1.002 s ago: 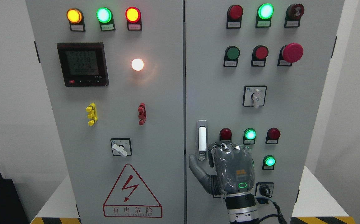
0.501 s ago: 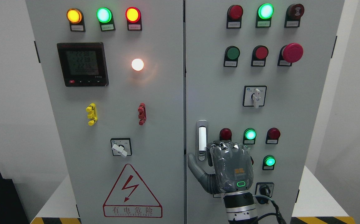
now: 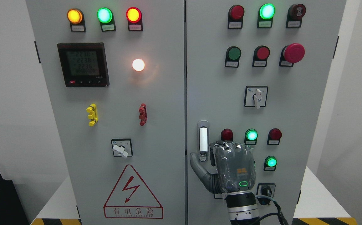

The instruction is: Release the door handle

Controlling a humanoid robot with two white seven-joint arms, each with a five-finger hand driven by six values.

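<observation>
the right hand [image 3: 231, 167] is by the door handle [image 3: 203, 140] on the big grey cabinet [image 3: 155, 131].

the handle stands upright at the left edge of the right door [image 3: 293, 109], low down. the hand's back faces us, just right of the handle. its thumb [image 3: 199, 170] sticks out to the left below the handle. the fingers look curled at the top, but i cannot tell if they hold anything.

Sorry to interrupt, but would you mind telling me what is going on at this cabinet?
A humanoid robot has its right robot hand up against the right door of an electrical cabinet, just right of the door handle. The thumb points up beside the handle's lower end; the fingers are not wrapped around it. Both doors look shut. The left arm is out of view.
</observation>
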